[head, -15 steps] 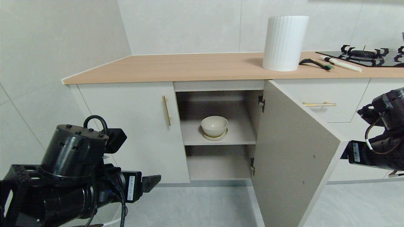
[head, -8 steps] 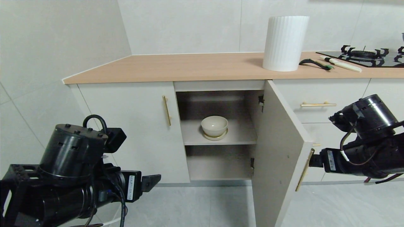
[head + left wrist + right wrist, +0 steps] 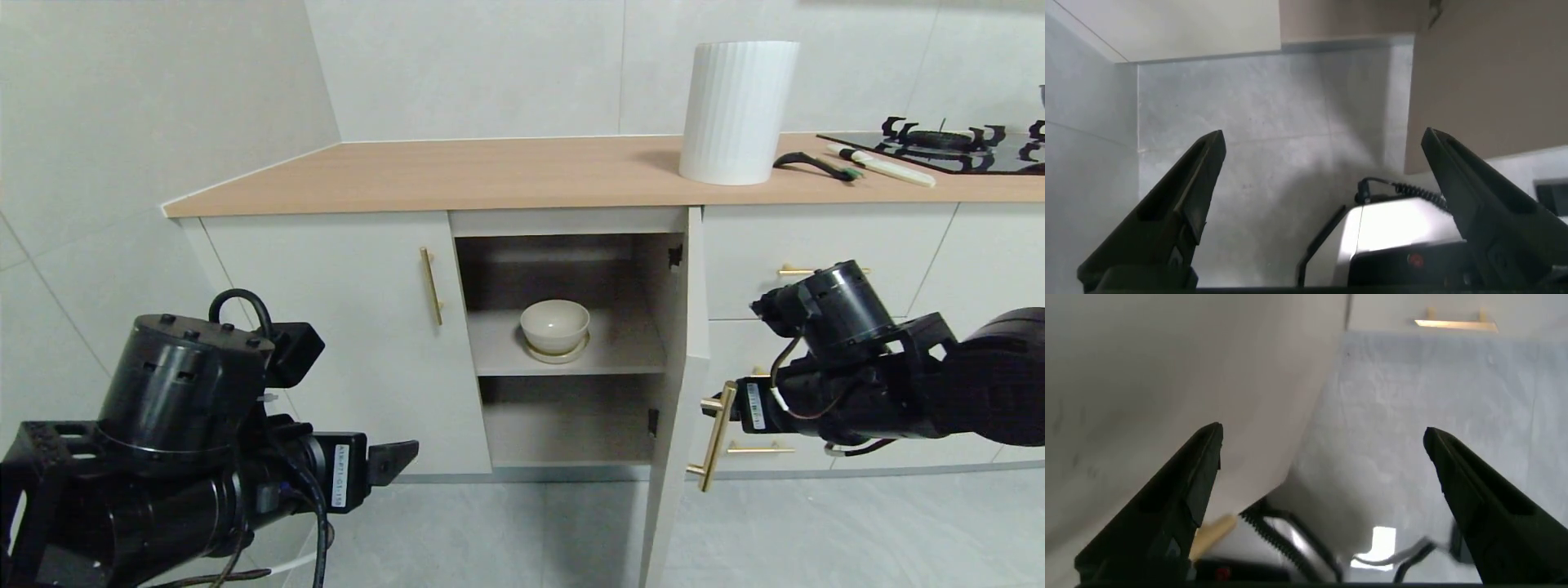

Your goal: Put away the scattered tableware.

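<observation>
Looking from the head, you see the cream round bowl on its little plate on the top shelf. The pale cupboard door stands just left of your right pincer, which is at the upright gold handle; the handle is nearer. The door was wide open before; now it is open less wide. Left wrist: your left pincer is spread, holding nothing. Right wrist: that pincer is spread too, beside the door.

Soft, even indoor light; shaded cabinet interior; wrist views blurry, perhaps out of focus.
</observation>
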Robot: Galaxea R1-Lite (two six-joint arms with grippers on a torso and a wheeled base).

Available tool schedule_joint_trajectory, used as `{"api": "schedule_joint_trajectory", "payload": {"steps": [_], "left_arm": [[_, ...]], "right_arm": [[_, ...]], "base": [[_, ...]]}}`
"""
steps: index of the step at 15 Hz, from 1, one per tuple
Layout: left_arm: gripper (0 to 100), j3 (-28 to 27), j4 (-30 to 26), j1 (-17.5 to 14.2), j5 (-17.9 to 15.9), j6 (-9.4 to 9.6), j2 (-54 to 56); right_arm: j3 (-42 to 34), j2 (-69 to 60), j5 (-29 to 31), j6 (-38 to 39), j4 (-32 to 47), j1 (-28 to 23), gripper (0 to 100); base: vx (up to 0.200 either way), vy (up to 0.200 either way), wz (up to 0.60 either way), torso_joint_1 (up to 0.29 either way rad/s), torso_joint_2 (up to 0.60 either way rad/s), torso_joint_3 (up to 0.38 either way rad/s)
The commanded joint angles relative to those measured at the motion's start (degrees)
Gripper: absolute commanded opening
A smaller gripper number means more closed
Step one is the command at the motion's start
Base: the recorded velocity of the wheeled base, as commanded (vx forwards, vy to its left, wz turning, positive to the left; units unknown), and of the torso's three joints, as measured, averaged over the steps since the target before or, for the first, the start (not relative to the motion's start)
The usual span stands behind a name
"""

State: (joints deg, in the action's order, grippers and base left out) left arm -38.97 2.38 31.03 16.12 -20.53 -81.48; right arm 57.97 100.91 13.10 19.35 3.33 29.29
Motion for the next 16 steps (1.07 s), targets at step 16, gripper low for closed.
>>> {"api": "schedule_joint_trajectory", "payload": {"steps": [16], "left_arm": [[100, 0.39, 1.84, 0.79, 0.41, -0.13, 0.01]], "right_arm": [[8.92, 17.39, -0.8, 2.45, -17.3, 4.28, 100]], "base": [[0.0, 0.0, 0.0, 0.0, 0.0, 0.0]]}}
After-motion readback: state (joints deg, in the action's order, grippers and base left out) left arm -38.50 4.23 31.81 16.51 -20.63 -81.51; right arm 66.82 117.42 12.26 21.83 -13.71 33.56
